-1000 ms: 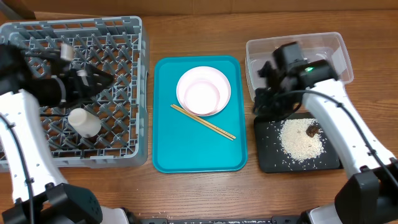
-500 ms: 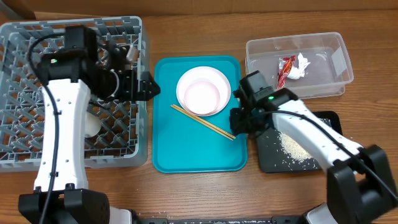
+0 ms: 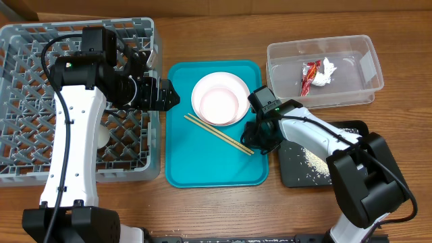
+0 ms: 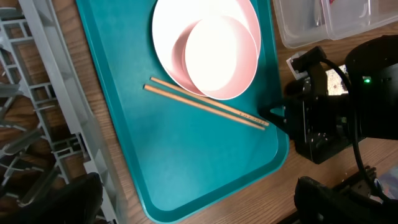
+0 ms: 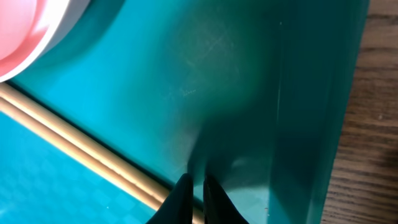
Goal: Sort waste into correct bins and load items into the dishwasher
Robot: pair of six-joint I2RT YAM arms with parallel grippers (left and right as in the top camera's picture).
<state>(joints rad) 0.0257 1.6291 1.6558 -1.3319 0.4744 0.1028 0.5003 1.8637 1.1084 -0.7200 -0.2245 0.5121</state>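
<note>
right claw (image 5: 194, 186): nearer, tips nearly pressed together | pair of wooden chopsticks (image 3: 220, 133): lower-right end seen at tips, long axis laid toward upper left

No words or numbers can be read anywhere. The red wrapper (image 3: 311, 75) in the clear tub (image 3: 320, 44) has some print, but it is too small to make out. A white sticker (image 3: 365, 65) on the tub's wall looks blank (or just blurry). The chopsticks (image 4: 205, 106) have tiny dark marks near one end, too small to read. A green light (image 4: 365, 79) glows on the right arm.
</note>
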